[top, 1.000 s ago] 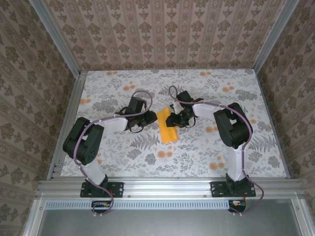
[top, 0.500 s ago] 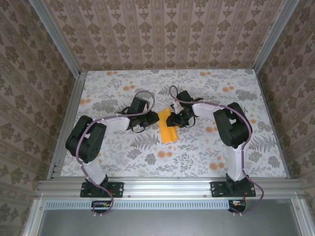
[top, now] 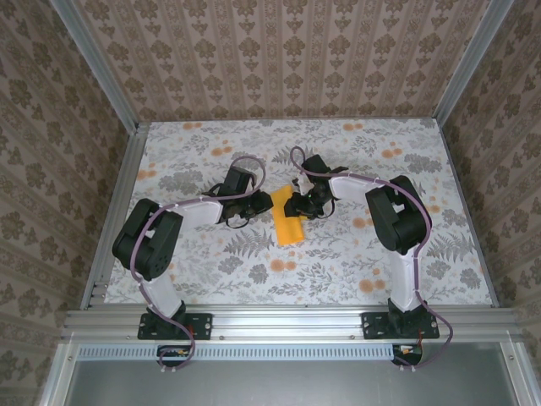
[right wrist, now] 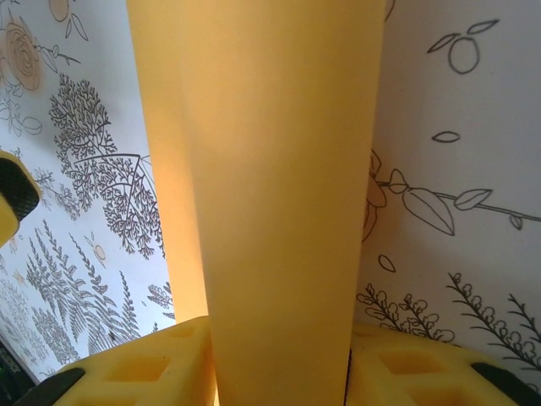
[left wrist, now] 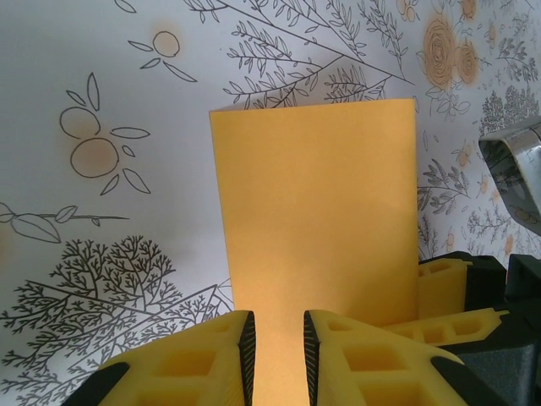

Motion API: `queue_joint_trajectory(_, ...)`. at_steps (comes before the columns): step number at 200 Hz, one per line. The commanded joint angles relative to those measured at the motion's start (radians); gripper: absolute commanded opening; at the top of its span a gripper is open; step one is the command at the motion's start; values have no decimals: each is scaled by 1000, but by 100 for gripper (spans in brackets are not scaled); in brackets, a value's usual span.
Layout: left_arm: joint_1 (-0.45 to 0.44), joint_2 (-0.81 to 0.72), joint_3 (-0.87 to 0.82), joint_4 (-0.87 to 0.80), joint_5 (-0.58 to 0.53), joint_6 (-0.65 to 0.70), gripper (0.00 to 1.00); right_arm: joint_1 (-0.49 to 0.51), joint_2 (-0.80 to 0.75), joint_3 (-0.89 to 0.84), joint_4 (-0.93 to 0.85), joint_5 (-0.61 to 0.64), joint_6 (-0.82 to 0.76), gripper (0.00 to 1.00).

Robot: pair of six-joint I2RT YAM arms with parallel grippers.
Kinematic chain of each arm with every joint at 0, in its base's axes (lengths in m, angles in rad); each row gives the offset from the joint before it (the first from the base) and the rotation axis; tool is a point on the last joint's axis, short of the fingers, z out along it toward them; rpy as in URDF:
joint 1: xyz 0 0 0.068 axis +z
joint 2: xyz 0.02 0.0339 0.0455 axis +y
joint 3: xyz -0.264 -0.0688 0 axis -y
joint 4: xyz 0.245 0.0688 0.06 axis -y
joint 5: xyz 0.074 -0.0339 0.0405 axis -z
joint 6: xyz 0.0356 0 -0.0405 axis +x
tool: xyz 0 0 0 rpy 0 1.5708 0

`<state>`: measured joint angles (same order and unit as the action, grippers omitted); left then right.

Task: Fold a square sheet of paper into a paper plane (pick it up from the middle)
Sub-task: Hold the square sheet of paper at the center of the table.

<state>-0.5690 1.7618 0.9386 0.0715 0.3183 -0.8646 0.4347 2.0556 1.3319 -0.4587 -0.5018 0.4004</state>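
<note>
The square sheet of paper (top: 288, 225) lies mid-table as a long orange-yellow folded rectangle; no paper plane is in view. My left gripper (top: 257, 206) sits at its left side. In the left wrist view the sheet (left wrist: 317, 211) lies flat, and the left gripper (left wrist: 276, 355) hovers over its near edge with its jaws a narrow gap apart. My right gripper (top: 297, 205) is at the sheet's far right part. In the right wrist view a raised layer of the sheet (right wrist: 270, 169) bows up between the right gripper (right wrist: 279, 376) jaws and spans the whole gap.
The floral tablecloth (top: 338, 262) reaches aluminium rails at the left (top: 114, 220) and front (top: 287, 321), with wallpapered walls around. The right gripper's yellow fingers (left wrist: 439, 283) show beside the sheet in the left wrist view.
The left arm has edged right toward the sheet. The right gripper has stayed in place at the sheet's far end, and the sheet has barely moved.
</note>
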Motion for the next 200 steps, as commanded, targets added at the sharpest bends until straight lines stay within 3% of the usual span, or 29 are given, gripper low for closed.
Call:
queue_joint_trajectory(1,-5,18,31,-12,13,-6,25,1,117,-42,-65,196,15,41)
queue_joint_trajectory(200,-26,55,60,-2,27,-17,24,6,149,-39,-72,252,47,39)
